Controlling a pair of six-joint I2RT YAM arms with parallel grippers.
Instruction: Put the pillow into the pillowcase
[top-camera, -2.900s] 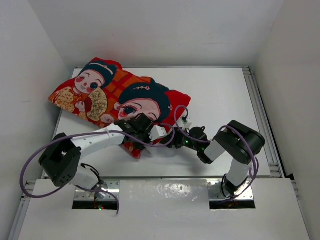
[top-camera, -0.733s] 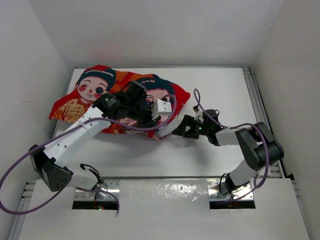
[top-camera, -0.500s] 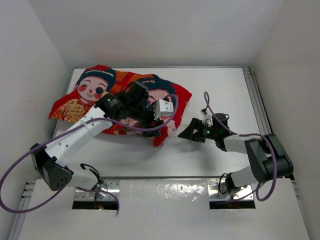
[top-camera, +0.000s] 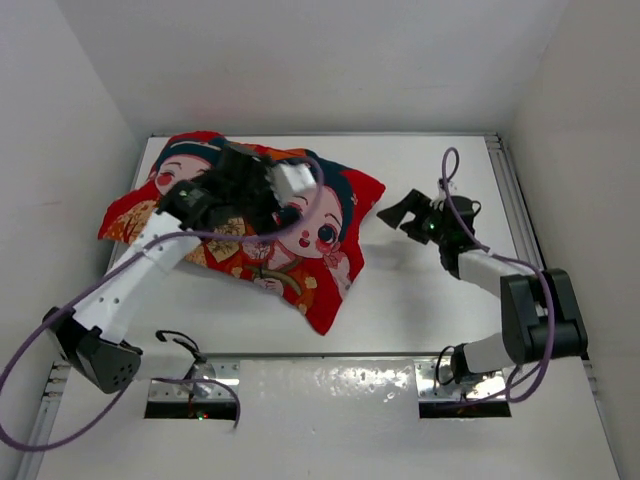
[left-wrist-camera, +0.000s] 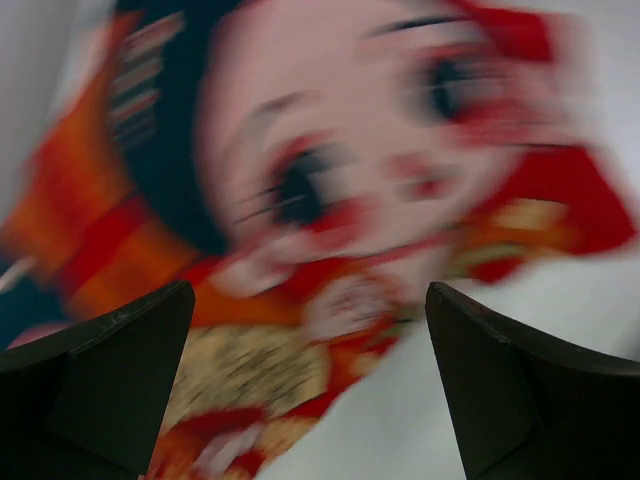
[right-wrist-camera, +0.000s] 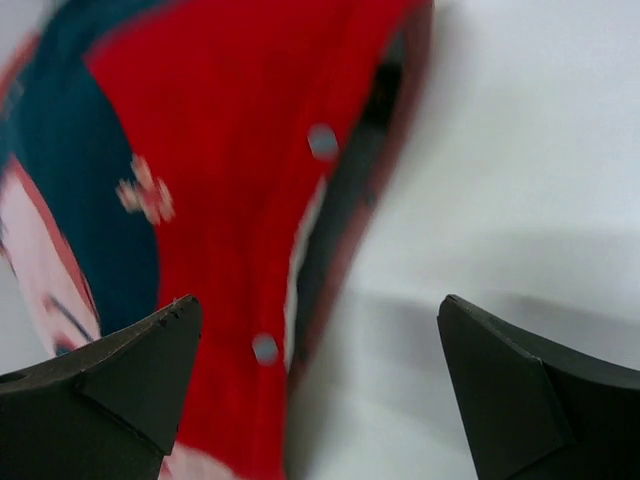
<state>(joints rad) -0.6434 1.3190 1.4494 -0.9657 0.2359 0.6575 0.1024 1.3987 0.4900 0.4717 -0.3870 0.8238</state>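
From above, the pillowcase lies plump at the far-left corner of the surface, its long axis running left to right. Our left claw hangs over it. The right claw stands just off its right end, apart.

Left wrist: fingers spread wide and empty, the print below blurred.

Right wrist: fingers equally wide, facing the case's dark buttoned mouth. The pillow is hidden, and we judge it to be inside.

The pillowcase lies on the tabletop's left half, left fingers above it, right fingers beside its right edge.
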